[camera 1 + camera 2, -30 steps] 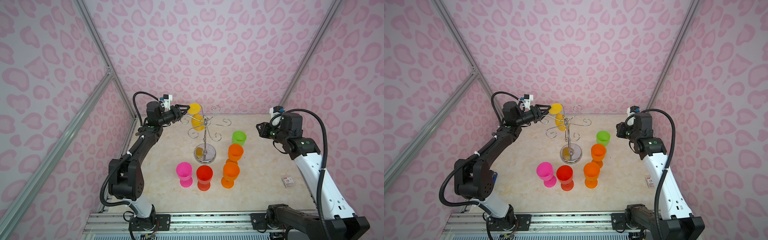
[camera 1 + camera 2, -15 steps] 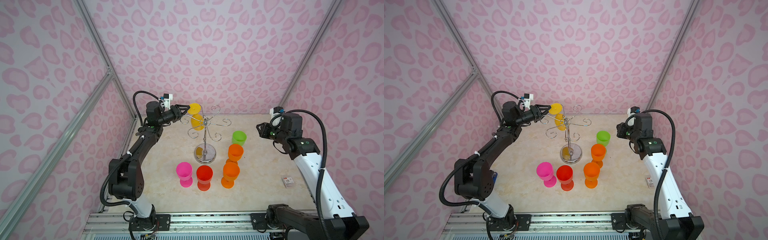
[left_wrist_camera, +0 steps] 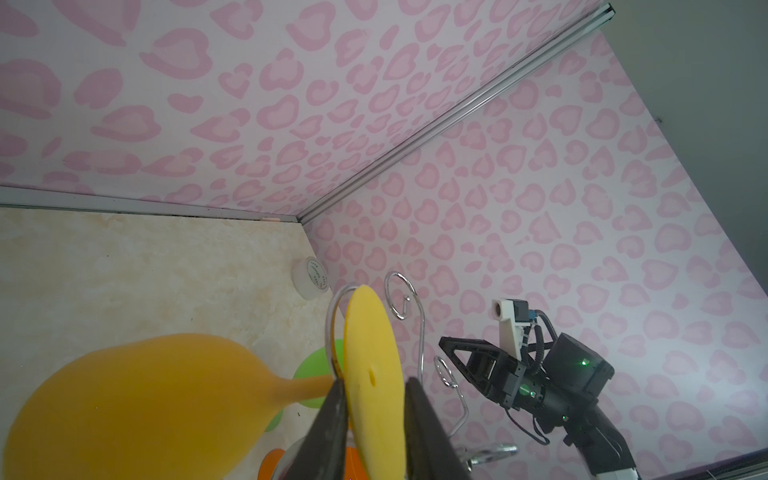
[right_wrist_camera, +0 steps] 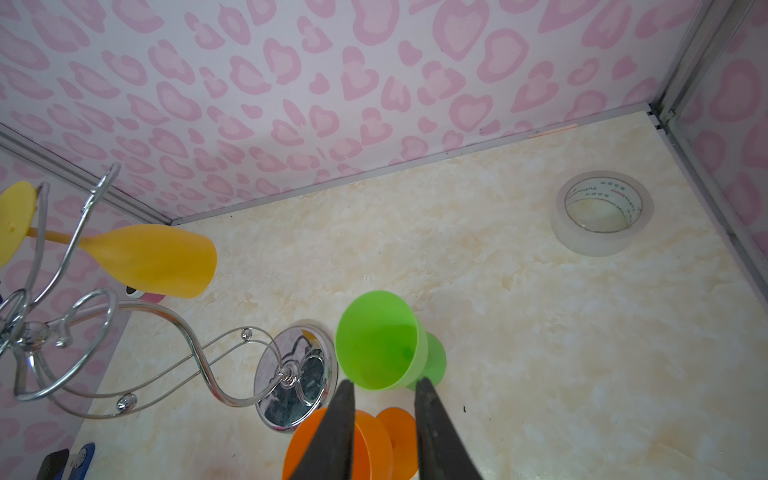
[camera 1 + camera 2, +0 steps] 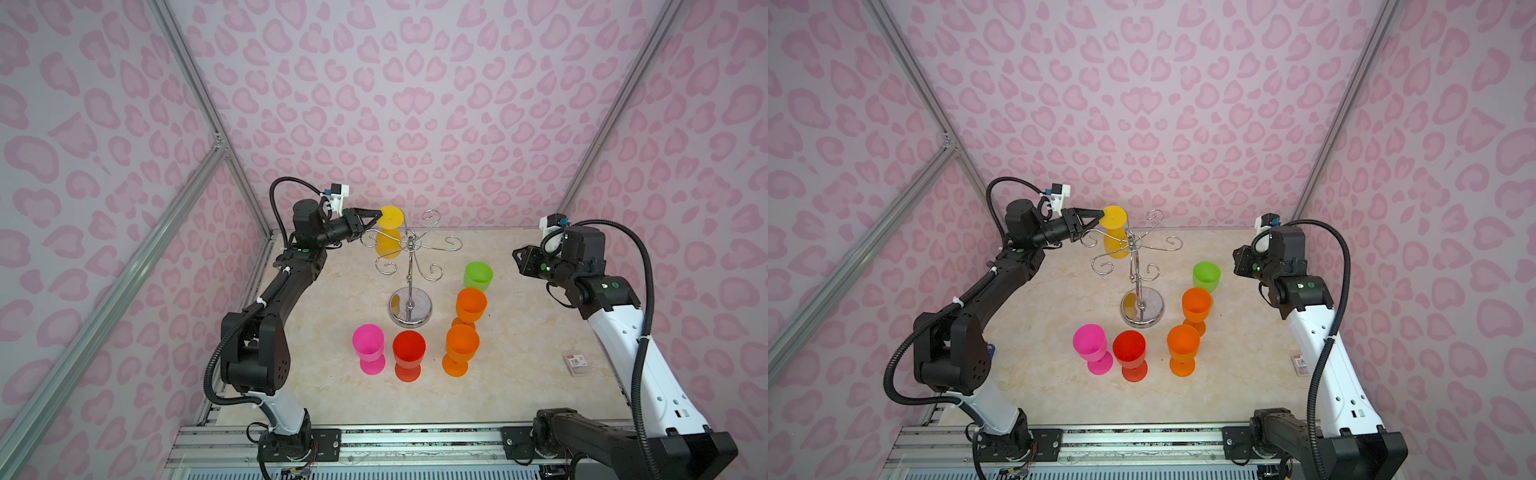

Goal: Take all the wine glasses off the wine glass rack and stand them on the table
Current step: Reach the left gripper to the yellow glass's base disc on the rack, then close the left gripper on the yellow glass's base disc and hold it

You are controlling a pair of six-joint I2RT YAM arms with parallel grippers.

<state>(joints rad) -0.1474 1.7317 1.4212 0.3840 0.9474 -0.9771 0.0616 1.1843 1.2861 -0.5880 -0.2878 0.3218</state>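
Standing mid-worktop (image 5: 519, 374) toward the far edge, wine glass rack (image 5: 410, 308) carries yellow wine glass (image 5: 385, 249) on its far-left arm, bowl down, stem vertical. Left end effector (image 5: 377, 215), nearer, lies level at the foot disc (image 3: 374, 353), jaws straddling it; clamped or not, cannot tell. Right end effector (image 5: 517, 254): apart, empty.

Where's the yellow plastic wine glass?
In both top views the yellow glass hangs upside down from the chrome wire rack, back left, foot between the left gripper's jaws.

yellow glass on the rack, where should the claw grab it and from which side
Pinch the yellow glass by its flat foot, edge-on, from the left claw side, outside the rack: it hangs upside down, stem in a wire arm, foot exposed above.
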